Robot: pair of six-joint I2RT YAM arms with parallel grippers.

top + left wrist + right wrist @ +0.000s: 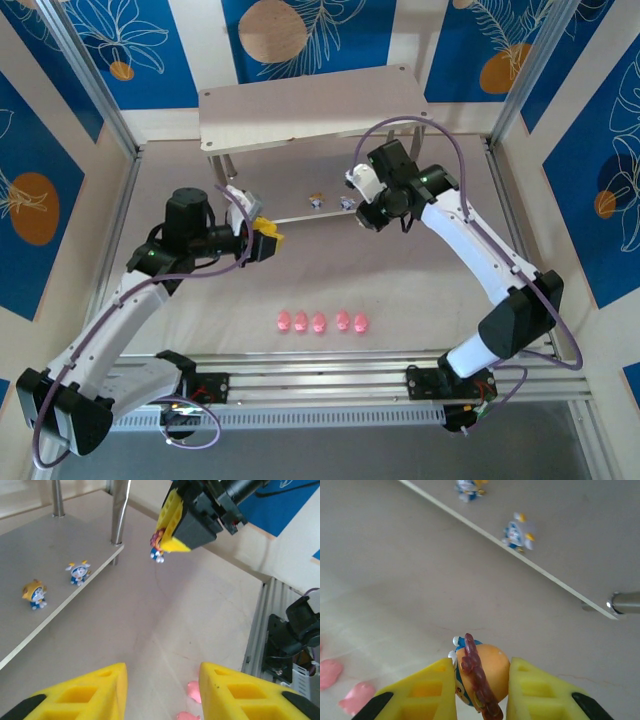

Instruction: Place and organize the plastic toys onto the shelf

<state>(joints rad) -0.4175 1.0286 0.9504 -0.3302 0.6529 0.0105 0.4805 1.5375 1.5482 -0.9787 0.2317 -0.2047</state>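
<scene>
Evidently the right gripper [481, 690] is clenched on an orange-topped figurine [487, 667], held just off the lower board [580, 540] of the shelf [310, 105] to join two figurines [520, 532] standing there, while the left gripper [162, 690] hangs released and empty high above the table.

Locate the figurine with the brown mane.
In the right wrist view, the brown-maned figurine is clamped in the right gripper, above the table just short of the shelf's lower board, near a blue-and-white figurine standing by its edge.
</scene>
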